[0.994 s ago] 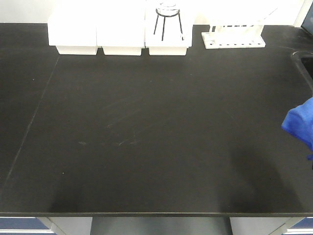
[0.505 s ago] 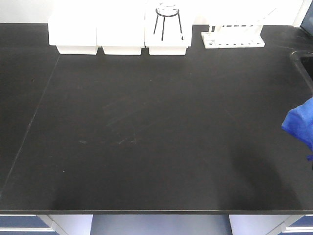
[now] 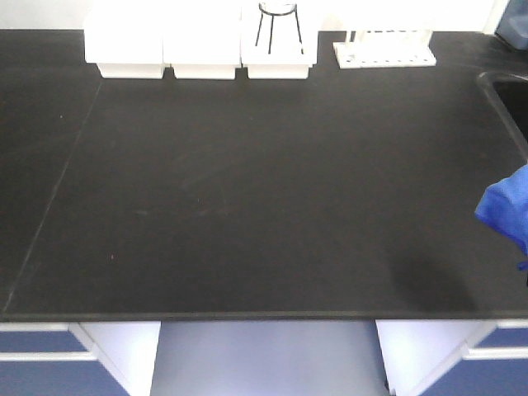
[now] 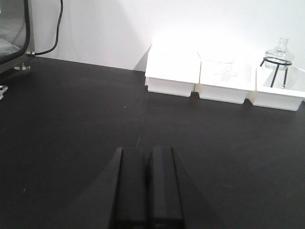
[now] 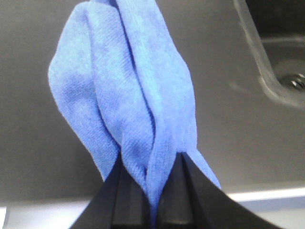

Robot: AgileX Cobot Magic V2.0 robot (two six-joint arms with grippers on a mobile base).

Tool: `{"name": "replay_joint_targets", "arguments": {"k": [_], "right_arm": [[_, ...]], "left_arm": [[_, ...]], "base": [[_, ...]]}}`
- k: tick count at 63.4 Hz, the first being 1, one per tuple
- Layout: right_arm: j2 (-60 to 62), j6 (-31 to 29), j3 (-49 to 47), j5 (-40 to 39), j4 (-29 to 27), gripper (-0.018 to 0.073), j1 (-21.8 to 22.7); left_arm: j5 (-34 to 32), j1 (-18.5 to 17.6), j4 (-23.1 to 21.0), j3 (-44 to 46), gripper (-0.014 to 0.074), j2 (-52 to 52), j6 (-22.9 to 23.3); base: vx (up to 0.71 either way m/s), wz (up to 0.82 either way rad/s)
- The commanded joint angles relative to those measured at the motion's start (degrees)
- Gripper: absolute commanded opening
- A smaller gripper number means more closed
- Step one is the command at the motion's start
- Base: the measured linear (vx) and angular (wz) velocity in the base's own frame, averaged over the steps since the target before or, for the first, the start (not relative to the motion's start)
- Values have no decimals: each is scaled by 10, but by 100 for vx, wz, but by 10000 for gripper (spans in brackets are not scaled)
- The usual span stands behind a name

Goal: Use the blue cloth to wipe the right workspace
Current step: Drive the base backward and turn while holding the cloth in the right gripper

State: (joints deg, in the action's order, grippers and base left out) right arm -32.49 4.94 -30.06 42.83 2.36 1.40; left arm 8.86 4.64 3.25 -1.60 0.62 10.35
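Observation:
The blue cloth [image 5: 128, 90] hangs bunched in my right gripper [image 5: 151, 164], whose jaws are shut on its folds above the black worktop. In the front view the blue cloth [image 3: 507, 208] shows only at the right edge, over the right part of the black worktop [image 3: 272, 190]; the right gripper itself is out of that frame. My left gripper [image 4: 147, 157] is shut and empty, well above the left part of the worktop, pointing toward the back wall.
Three white boxes [image 3: 198, 45] stand along the back edge, one bearing a wire stand with a glass flask [image 3: 276, 21]. A white tube rack [image 3: 384, 49] stands to their right. A sink [image 3: 507, 95] opens at the far right, its drain [image 5: 295, 81] near the cloth.
The front view has shifted: the worktop's front edge and the cabinets below now show more, and the back items sit higher. The cloth stays at the right edge.

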Motion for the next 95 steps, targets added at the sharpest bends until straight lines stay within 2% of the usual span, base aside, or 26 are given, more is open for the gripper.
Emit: {"name": "replay_joint_targets", "arguments": {"k": [1,95], "right_arm": [[-1,-4,-17,-38,2,0,1],[-1,-4,-17,-32,2,0,1]], "left_arm": [[-48,-2,-4,-18,-6,9,5],[-48,-2,-4,-18,-6,9,5]], "base": [[-21,-7],[-30,1]]}}
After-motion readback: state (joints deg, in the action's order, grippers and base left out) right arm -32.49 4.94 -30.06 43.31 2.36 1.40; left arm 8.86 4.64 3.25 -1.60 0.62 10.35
